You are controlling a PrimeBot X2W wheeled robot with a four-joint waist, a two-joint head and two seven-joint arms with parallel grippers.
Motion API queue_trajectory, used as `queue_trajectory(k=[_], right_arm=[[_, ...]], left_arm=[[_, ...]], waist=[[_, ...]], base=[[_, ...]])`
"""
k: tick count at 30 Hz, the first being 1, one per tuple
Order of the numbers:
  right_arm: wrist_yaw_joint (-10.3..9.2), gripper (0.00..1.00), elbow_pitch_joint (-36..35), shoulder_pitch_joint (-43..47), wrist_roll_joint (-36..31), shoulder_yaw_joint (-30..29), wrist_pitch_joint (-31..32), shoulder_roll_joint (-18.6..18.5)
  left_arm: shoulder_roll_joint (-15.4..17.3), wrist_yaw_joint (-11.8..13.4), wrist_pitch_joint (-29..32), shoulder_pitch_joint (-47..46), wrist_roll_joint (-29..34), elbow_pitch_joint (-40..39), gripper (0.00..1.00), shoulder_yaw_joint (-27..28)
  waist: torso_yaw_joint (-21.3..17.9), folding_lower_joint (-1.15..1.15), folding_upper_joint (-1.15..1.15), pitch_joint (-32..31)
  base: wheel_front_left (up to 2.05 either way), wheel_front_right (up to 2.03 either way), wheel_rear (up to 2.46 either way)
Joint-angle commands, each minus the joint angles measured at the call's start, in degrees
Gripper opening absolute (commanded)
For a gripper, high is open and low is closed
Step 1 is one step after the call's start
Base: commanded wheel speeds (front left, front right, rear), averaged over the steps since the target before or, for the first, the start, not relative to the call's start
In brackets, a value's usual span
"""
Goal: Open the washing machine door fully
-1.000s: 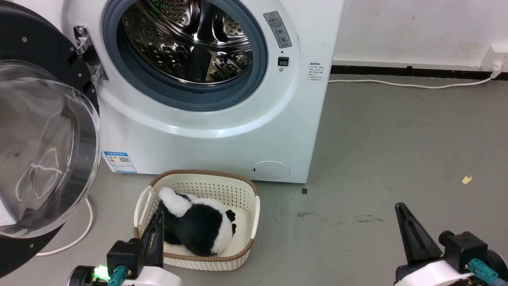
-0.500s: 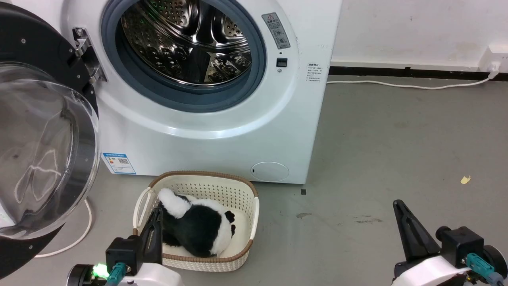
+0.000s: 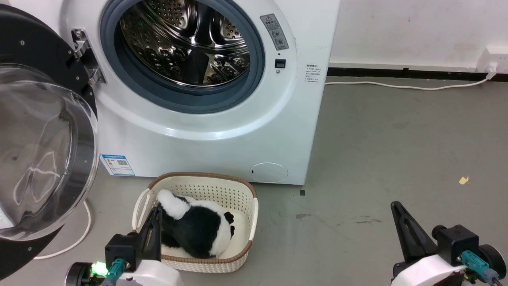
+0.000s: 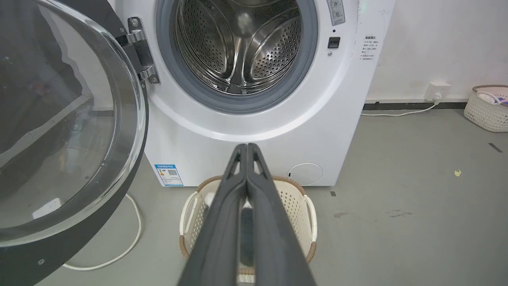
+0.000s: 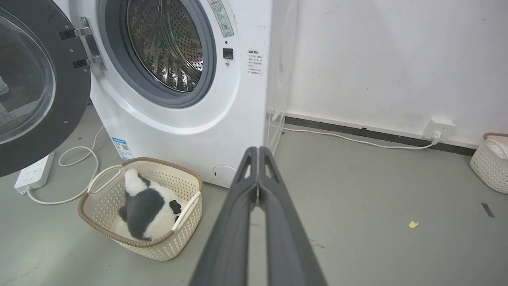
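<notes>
The white washing machine (image 3: 222, 135) fills the upper left of the head view, its steel drum (image 3: 182, 43) exposed. The washing machine door (image 3: 39, 151) (image 4: 59, 131) (image 5: 31, 87), black-rimmed with a clear glass bowl, is swung wide to the left on its metal hinge (image 3: 85, 55). My left gripper (image 3: 154, 214) (image 4: 247, 147) hangs low at the bottom left over the basket, shut with nothing held, apart from the door. Low at the bottom right, over the floor, is my right gripper (image 3: 397, 208) (image 5: 258, 150), also shut and empty.
A cream perforated basket (image 3: 246, 222) with a black-and-white plush toy (image 3: 194, 230) stands on the grey floor before the machine. A white cable (image 3: 71, 242) and power strip (image 5: 33, 172) lie under the door. Another basket (image 5: 490, 163) sits at the far right wall.
The whole head view has shifted slightly, so the camera moved. Both grippers stay shut and low; the door's position looks unchanged.
</notes>
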Motion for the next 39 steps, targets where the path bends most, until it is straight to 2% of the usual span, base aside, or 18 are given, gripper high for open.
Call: queue_trajectory(k=[1,39], right_arm=[[-0.04,0.00,-0.41,-0.98,-0.41,0.15,0.35,0.17],[-0.05,0.00,-0.69,-1.72,-1.95,0.50,3.58,0.22]], left_arm=[[-0.29,-0.17,0.32,-1.19,0.59,-0.37,0.00,0.39],[-1.46,-1.06,3.54,-1.92,2.08,-1.63,0.00,2.19]], waist=[[-0.03,0.00,0.00,-0.03],[-0.47,0.00,0.00,-0.46]], base=[[0.00,0.00,0.00],[0.00,0.00,0.00]])
